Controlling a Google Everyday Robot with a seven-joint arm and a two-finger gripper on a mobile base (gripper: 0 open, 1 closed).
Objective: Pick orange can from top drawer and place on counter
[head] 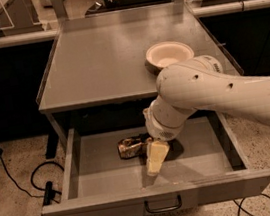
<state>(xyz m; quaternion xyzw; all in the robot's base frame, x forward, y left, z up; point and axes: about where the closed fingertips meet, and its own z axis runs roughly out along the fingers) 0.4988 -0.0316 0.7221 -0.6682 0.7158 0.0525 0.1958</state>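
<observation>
Jaws first, and it has to be said straight away: how far apart they stand cannot be told. The big cream arm (pixel 213 90) comes in from the right of the top drawer (pixel 104 172), and its round wrist covers the upper part of the gripper (pixel 156 158). What does show is a pale, wedge-shaped tip pointing down into the top drawer, about mid-width, its end close to the drawer's floor. Whether anything is clamped cannot be told either.

Now the orange can (pixel 132 147): it lies inside the top drawer, on the grey floor, a little left of the drawer's middle and toward its back. Crumpled, shiny, golden-brown, and it's on its side. The pale tip sits just beside it on the right; touching or just apart, I cannot say.

The top drawer stands wide open, and its dark looped handle (pixel 163 206) sits at the centre of the drawer's front panel. Directly above the drawer's back, the worktop (pixel 97 60) spreads flat and grey. On it, above the drawer's right half and near the front edge, a cream-white bowl (pixel 169 54) sits upright, the arm's wrist crossing in front of its lower rim. Down on the speckled floor left of the drawer, dark cables (pixel 20 185) loop.
</observation>
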